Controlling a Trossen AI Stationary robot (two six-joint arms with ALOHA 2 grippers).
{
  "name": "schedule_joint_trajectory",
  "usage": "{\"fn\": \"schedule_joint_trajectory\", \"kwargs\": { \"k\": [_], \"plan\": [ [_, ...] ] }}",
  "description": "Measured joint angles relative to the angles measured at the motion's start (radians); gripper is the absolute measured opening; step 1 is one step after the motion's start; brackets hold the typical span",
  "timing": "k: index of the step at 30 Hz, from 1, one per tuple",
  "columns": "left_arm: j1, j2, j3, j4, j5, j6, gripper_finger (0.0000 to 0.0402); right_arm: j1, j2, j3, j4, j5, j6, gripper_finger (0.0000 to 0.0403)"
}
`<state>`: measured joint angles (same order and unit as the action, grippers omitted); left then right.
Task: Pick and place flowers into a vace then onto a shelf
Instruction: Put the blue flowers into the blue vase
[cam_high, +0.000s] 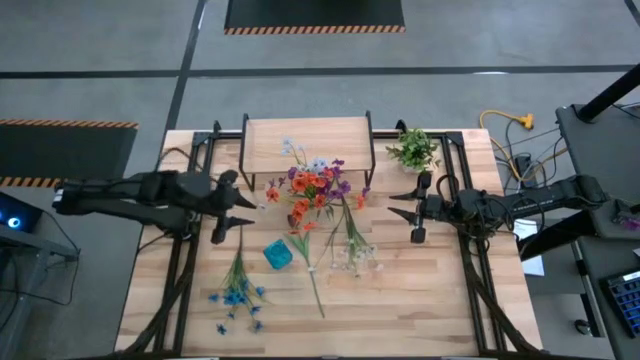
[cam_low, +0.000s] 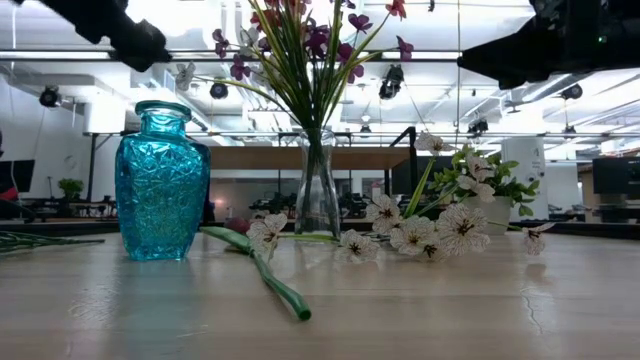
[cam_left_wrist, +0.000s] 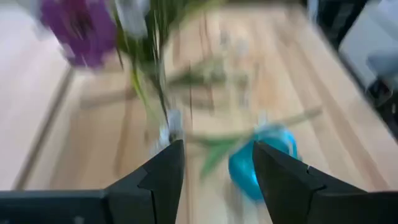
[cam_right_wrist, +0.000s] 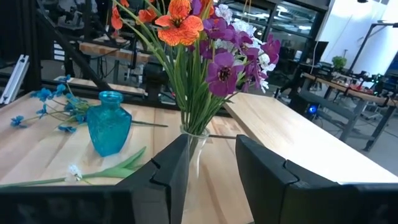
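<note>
Left pincer (cam_high: 228, 207) hovering above the surface, fingers part open, nothing held, pointed at the clear glass vase (cam_low: 317, 190) of orange-red and purple flowers (cam_high: 315, 187). Right pincer (cam_high: 412, 212) opposite, slightly open and empty, lined up on the same vase from the other side. Between them, vase standing upright on the wood-plank surface (cam_high: 420, 310), just in front of the low rack with the light wooden top, the shelf (cam_high: 305, 140); not yet on it.

Further out: small turquoise cut-glass vase (cam_high: 278, 254) empty, nearer the front edge. White-bloomed stems (cam_high: 352, 250) lying flat beside it, one long green stem (cam_high: 314, 285) trailing forward. Blue-bloomed stems (cam_high: 236, 293) lying apart at the left front. Bushy green potted plant (cam_high: 414, 149) at the shelf's right end, clear of the action.

Risks from here, judged only: tall, top-heavy bouquet in a narrow glass vase, so a one-sided nudge from either pincer likely to tip it. Smooth glass prone to slipping under a light squeeze. Blooms apt to brush the shelf's black frame on the lift. Loose stems underfoot liable to snag or get dragged.
</note>
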<state>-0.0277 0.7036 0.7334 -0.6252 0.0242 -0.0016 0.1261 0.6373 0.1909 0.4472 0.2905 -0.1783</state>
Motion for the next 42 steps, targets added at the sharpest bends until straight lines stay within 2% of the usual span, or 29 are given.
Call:
{"fn": "schedule_joint_trajectory", "kwargs": {
  "k": [6, 11, 16, 20, 23, 25, 30, 37, 42],
  "plan": [
    [0.000, 0.163, 0.181, -0.321, 0.000, -0.080, 0.0174, 0.000, 0.000, 0.000, -0.001, 0.000, 0.014, 0.0121],
    [0.000, 0.263, 0.250, -0.447, 0.000, -0.147, 0.0174, 0.000, 0.000, 0.000, -0.002, 0.000, 0.014, 0.0119],
    [0.000, 0.322, 0.222, -0.460, 0.038, -0.097, 0.0174, 0.000, 0.000, 0.000, -0.002, 0.000, 0.014, 0.0121],
    [0.000, 0.367, 0.191, -0.467, 0.142, -0.058, 0.0174, 0.000, 0.000, 0.000, -0.002, 0.000, 0.014, 0.0117],
    [-0.006, 0.399, 0.189, -0.513, 0.183, -0.052, 0.0174, 0.000, 0.000, 0.000, -0.002, 0.000, 0.018, 0.0114],
    [-0.007, 0.414, 0.199, -0.564, 0.185, -0.052, 0.0174, 0.000, 0.000, 0.000, -0.002, 0.000, 0.019, 0.0112],
    [-0.033, 0.415, 0.197, -0.574, 0.185, -0.038, 0.0170, 0.000, 0.001, 0.000, -0.002, 0.000, 0.056, 0.0112],
    [-0.126, 0.414, 0.196, -0.569, 0.172, 0.114, 0.0169, 0.000, 0.001, 0.000, -0.002, 0.000, 0.106, 0.0111],
    [-0.206, 0.422, 0.180, -0.524, 0.126, 0.149, 0.0169, 0.000, 0.001, 0.000, -0.002, -0.001, 0.129, 0.0105]
  ]
}}
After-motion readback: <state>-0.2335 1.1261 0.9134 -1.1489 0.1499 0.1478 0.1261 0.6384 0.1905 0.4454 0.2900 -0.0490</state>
